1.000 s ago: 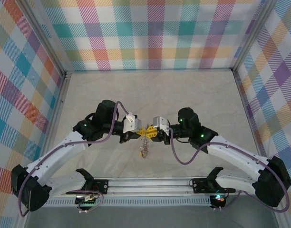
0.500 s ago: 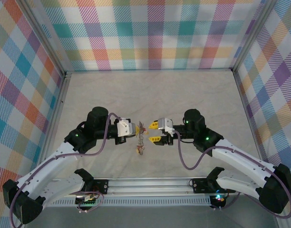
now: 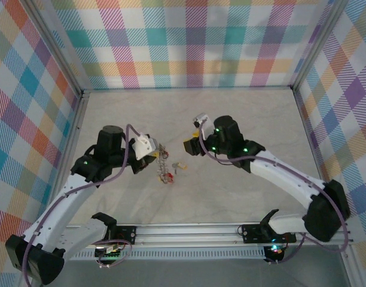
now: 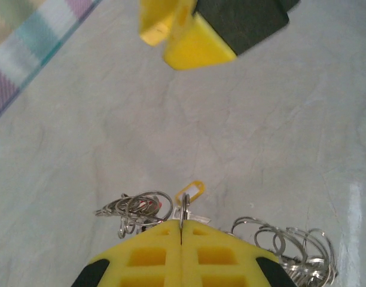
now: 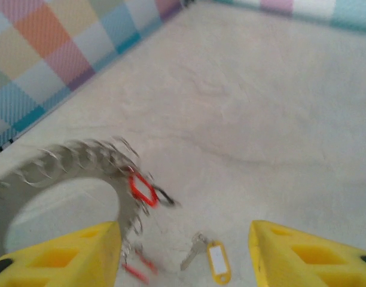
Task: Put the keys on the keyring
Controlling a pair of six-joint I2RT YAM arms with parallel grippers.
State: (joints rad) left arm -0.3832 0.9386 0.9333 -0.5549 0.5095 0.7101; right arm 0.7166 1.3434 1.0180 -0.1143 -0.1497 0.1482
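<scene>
**A:** Where is the keyring (image 5: 63, 164) sitting?

**B:** It's hanging from the left gripper (image 4: 182, 227), whose fingers are pressing together on the hoop's edge, likely steadying it for threading. Small keys (image 4: 135, 209) and a red tag (image 5: 142, 189) are fringing it.

**A:** And the loose one?

**B:** A key with a yellow tag (image 5: 214, 258) is lying on the table (image 3: 243, 119), at about three o'clock from the ring seen from above. The right gripper (image 3: 190, 145) is hovering at one o'clock with its jaws spread, gripping nothing, probably readying to fetch it.

**A:** Any writing?

**B:** I'm reading none; the tag's white insert is showing too blurred.
</scene>
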